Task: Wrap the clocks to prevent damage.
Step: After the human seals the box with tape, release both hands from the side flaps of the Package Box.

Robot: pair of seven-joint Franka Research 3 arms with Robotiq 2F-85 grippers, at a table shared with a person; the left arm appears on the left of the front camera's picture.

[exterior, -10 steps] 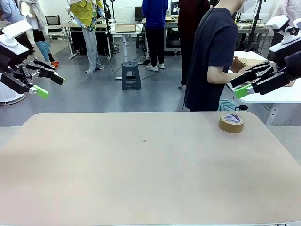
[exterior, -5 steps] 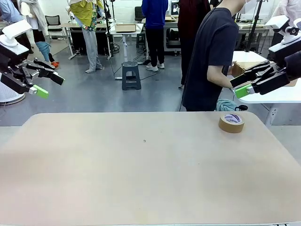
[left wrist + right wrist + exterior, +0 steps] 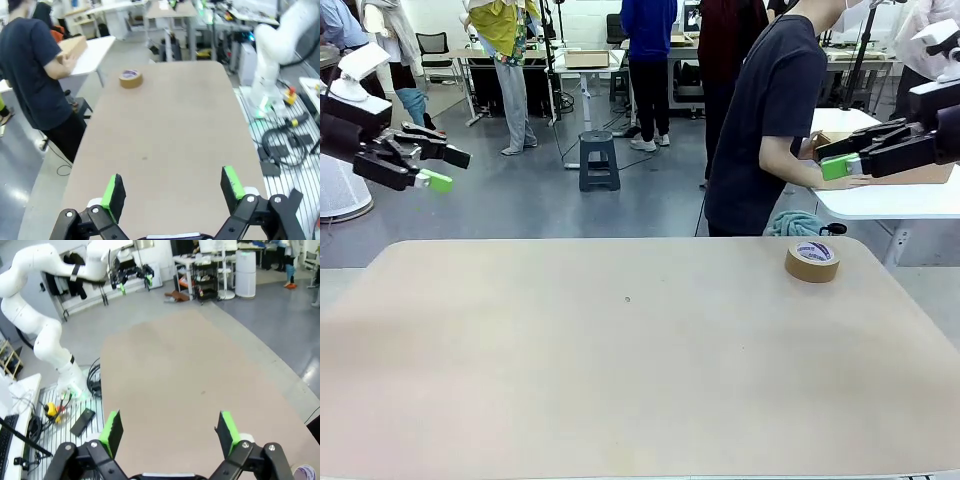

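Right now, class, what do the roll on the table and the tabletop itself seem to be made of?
Tape roll: likely brown paper or plastic packing tape, dull tan side, with a white printed label on top. Table: smooth matte beige surface, probably laminate; uniform colour, no grain, rounded corners. The exact material can't be confirmed from looks alone.

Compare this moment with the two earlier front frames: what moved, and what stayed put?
Both arms moved: the left gripper edged inward, the right gripper lifted slightly. Both are open and empty, as before. The person at the far side kept about the same pose, only moving their hands near the cardboard box. The tape roll on the table did not move.
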